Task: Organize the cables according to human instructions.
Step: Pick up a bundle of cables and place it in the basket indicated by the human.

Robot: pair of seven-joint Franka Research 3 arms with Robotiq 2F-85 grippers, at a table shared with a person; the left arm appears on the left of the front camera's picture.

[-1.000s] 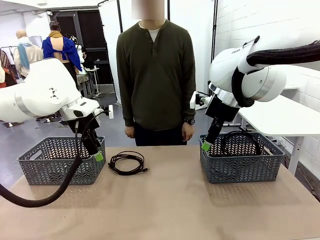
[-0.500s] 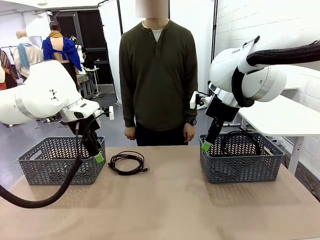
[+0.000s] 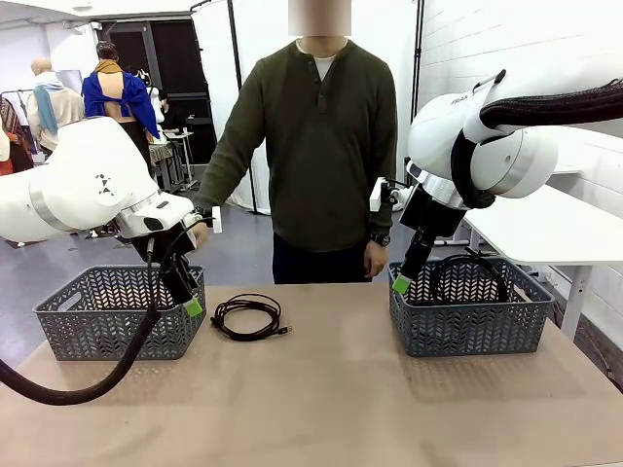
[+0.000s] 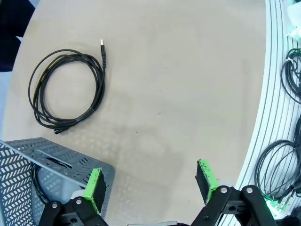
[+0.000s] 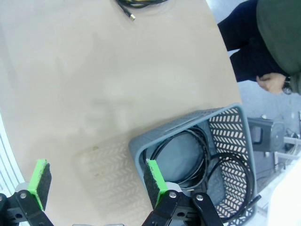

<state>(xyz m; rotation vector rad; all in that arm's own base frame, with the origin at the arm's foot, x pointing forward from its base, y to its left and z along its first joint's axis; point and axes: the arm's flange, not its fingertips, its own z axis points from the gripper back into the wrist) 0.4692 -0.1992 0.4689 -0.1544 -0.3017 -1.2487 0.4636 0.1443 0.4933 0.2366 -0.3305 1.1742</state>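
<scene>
While both end effectors, left [image 4: 153,181] and right [image 5: 96,181], gape wide, a thin black coiled cable [image 3: 247,316] lies at the tan counter's [image 3: 321,399] eleven o'clock.

The table [image 3: 331,389] is a plain pale tan. A black cable [image 3: 247,317] lies on it. Both baskets, left [image 3: 117,313] and right [image 3: 472,316], are grey-blue with a herringbone cut-out pattern, and more black cables [image 5: 207,155] sit in the right one. The arms are white with bright green finger pads [image 4: 205,174]. The person's shirt [image 3: 326,136] is dark olive, perhaps over a white collar.
</scene>
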